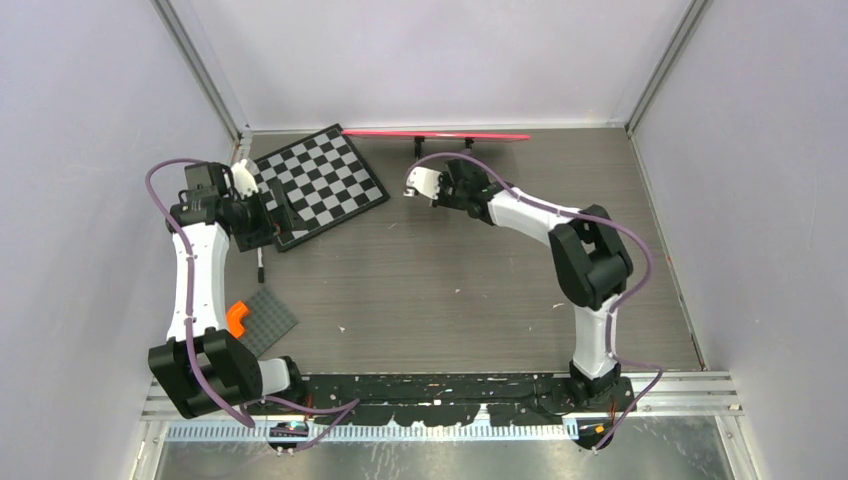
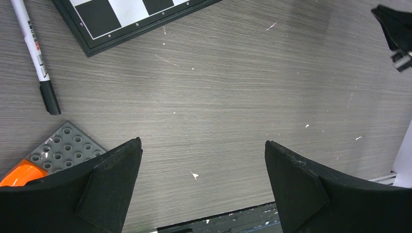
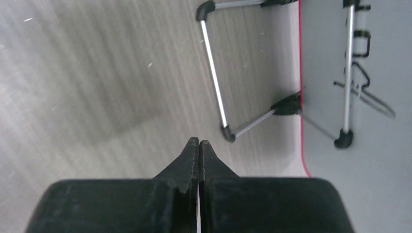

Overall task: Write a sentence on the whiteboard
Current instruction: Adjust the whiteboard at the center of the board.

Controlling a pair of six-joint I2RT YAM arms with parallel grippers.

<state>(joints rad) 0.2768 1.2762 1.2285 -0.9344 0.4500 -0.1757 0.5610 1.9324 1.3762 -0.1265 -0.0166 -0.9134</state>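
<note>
The whiteboard (image 1: 435,134) stands upright at the back of the table, seen edge-on as a pink-red line. In the right wrist view its glossy face (image 3: 379,160) fills the right side, behind its silver stand (image 3: 214,73). A few dark strokes of the sentence (image 3: 363,44) show on it, too blurred to read. My right gripper (image 1: 415,183) (image 3: 199,141) is shut and empty, just in front of the board. My left gripper (image 1: 272,212) (image 2: 202,142) hangs open over bare table. A white marker with a black cap (image 2: 36,53) (image 1: 261,265) lies on the table beside it.
A black-and-white chessboard (image 1: 320,185) (image 2: 131,19) lies at the back left, under the left wrist. A grey studded plate (image 1: 265,320) (image 2: 65,150) with an orange piece (image 1: 237,318) (image 2: 19,174) sits near the left arm's base. Walls close in three sides.
</note>
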